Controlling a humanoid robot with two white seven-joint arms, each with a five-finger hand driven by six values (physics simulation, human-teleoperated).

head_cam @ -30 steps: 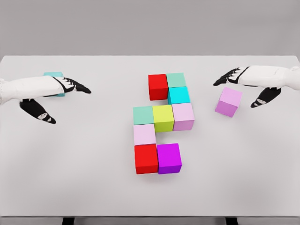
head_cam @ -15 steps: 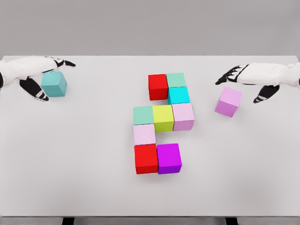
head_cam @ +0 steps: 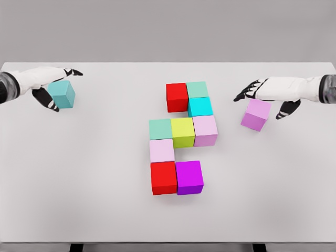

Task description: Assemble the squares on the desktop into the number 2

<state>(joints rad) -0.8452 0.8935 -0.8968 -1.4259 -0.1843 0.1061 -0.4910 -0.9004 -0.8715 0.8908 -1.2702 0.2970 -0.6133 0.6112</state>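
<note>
My right hand (head_cam: 262, 97) hangs spread over the loose pink cube (head_cam: 256, 114), gripping nothing; my left hand (head_cam: 50, 86) brackets the teal cube (head_cam: 62, 94), fingers open around it, though whether they touch it is unclear. To grasp well, I should settle fingers squarely on opposite faces before lifting. The half-built figure (head_cam: 181, 139) sits mid-table (head_cam: 94, 184), well apart. Both forearms are cut off at the edges.

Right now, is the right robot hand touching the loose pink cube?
Cannot tell. In the head view the right robot hand arches over the loose pink cube, fingers spread on either side, but the single angle shows neither clear contact nor a plain gap.
</note>
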